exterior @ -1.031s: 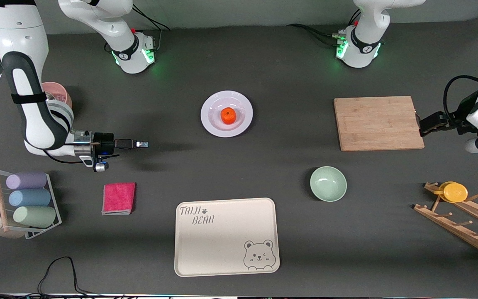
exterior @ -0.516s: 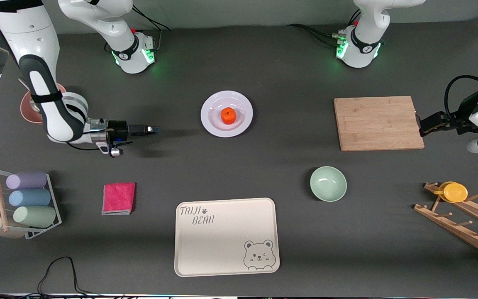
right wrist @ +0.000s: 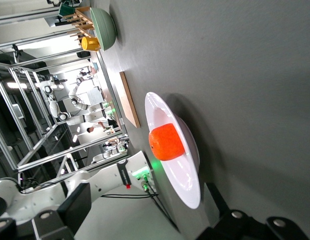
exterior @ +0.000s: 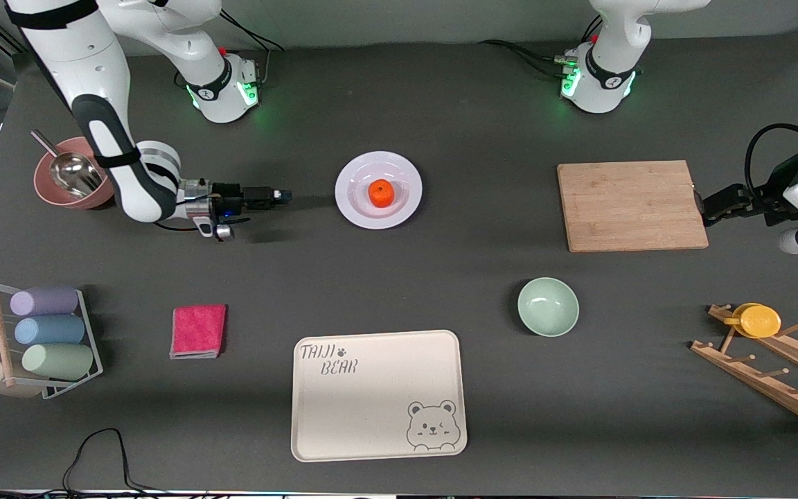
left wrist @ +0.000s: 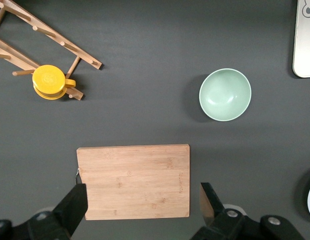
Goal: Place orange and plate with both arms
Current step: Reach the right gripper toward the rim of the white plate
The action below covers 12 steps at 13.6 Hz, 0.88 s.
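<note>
My right pincer (exterior: 281,195) is still on its way toward the plate (exterior: 378,189), wide open and empty, orange (exterior: 381,193) sitting on it, so gripping its rim looks next, while my left pincer (exterior: 707,206) waits open by the cutting board (exterior: 631,205).

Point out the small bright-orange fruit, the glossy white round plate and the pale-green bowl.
Small bright-orange fruit (exterior: 381,193): front view, middle of its top.
Glossy white round plate (exterior: 355,204): front view, bare rim toward the right arm's end.
Pale-green bowl (exterior: 548,307): front view, inside bottom.
</note>
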Motion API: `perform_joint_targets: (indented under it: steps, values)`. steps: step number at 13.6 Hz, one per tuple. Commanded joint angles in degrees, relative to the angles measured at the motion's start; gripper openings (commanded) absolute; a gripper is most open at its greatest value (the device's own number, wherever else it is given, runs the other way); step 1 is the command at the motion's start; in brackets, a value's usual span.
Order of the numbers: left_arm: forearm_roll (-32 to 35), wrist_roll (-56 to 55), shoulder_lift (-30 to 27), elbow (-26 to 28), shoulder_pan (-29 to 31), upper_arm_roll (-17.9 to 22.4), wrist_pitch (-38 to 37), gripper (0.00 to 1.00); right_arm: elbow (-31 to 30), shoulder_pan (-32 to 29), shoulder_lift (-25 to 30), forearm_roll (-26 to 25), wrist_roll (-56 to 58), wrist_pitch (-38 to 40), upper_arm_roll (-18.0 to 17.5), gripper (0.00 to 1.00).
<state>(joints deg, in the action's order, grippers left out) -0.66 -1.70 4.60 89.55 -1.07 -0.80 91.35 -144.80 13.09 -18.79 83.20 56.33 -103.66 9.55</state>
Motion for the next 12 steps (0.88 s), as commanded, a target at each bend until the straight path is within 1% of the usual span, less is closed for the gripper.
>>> perform_joint_targets:
  steps: [1,3,5,6,12]
  values:
    - [-0.22,0.65,-0.64,0.09,0.11,0.18,-1.44,1.0,-2.15,3.51,-0.19,5.02,4.39,-1.1,0.46,1.0]
    - [0.04,0.56,-0.56,0.09,0.11,0.18,-1.61,1.0,-2.76,5.88,-1.32,7.84,7.02,-2.07,0.46,1.0]
    - [0.13,0.47,-0.56,0.09,0.11,0.18,-1.7,1.0,-2.77,6.51,-3.69,10.12,11.32,-2.6,0.29,1.0]
    - [0.13,0.3,-0.47,0.09,0.11,0.18,-1.7,1.0,-2.77,7.99,-4.66,11.18,12.65,-2.51,0.38,1.0]
    - [0.22,0.38,-0.47,0.44,0.11,0.18,-1.79,1.0,-2.77,14.15,-6.25,18.65,14.76,-3.3,0.38,1.0]
